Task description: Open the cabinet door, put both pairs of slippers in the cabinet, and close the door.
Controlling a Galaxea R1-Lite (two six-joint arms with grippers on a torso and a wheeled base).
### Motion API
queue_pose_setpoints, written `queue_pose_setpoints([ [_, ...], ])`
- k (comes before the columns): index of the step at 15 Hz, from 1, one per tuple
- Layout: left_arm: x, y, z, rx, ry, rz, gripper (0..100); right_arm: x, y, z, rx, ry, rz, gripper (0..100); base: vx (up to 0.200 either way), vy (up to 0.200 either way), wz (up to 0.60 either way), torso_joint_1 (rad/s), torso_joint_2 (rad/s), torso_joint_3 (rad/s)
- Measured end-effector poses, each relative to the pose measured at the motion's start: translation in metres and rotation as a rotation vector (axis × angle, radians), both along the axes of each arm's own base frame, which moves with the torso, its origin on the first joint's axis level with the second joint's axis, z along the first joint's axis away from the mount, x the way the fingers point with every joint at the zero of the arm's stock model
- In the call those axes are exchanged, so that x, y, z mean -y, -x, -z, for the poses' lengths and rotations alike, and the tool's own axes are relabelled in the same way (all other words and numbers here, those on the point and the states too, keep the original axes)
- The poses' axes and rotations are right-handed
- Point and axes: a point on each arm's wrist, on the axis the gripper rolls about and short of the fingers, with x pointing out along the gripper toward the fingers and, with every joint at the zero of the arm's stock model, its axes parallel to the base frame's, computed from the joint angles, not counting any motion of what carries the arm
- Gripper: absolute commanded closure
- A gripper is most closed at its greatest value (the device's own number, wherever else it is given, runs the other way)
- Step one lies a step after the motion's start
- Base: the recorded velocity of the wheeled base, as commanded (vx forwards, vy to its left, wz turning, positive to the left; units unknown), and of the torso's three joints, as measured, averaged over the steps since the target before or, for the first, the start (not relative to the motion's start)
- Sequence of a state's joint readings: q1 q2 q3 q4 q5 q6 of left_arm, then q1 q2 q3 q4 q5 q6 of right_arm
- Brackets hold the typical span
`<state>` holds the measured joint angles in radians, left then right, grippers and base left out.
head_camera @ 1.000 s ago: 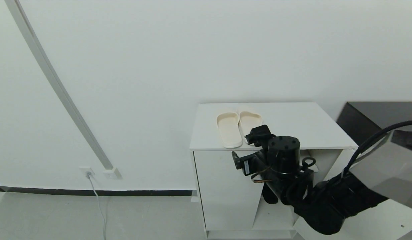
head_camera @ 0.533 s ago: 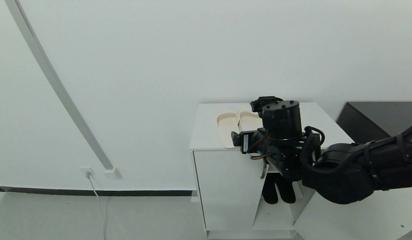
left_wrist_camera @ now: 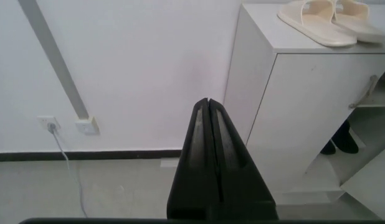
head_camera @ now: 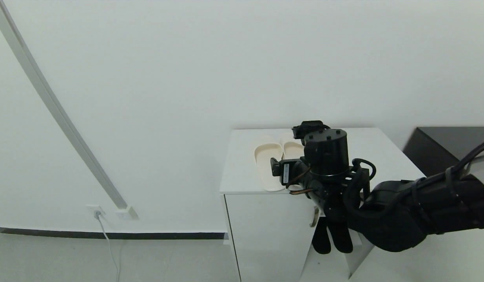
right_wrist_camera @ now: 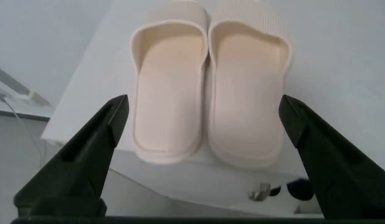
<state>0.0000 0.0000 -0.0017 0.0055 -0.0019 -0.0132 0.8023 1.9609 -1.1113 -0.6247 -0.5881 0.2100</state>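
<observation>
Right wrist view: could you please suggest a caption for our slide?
Open right hand facing the cream slippers on top of the white cabinet.

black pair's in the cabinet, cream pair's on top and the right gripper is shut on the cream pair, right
Not shut: the right wrist view shows the right gripper open, spread wide at the cream pair. The black pair in the cabinet, cream on top: correct.

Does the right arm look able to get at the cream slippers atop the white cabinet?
Probably yes: the right end effector hangs open just above the pair of cream slide slippers on the white cabinet top, fingers framing them, nothing in between.
</observation>
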Motion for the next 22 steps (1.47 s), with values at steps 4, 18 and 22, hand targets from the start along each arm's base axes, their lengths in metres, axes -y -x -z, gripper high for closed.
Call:
queue_pose_setpoints([
  [4,0.0,0.0,0.0,0.0,0.001,0.001,100,-0.004,-0.006,0.027,0.003,0.01,-0.001,0,0.0,0.0,0.0,0.0,0.0,0.0],
  [18,0.0,0.0,0.0,0.0,0.005,0.001,100,-0.014,-0.094,0.051,0.033,0.051,0.016,0,0.0,0.0,0.0,0.0,0.0,0.0],
  [22,0.0,0.0,0.0,0.0,0.005,0.0,100,-0.016,-0.111,0.049,0.02,0.052,-0.005,0,0.0,0.0,0.0,0.0,0.0,0.0],
])
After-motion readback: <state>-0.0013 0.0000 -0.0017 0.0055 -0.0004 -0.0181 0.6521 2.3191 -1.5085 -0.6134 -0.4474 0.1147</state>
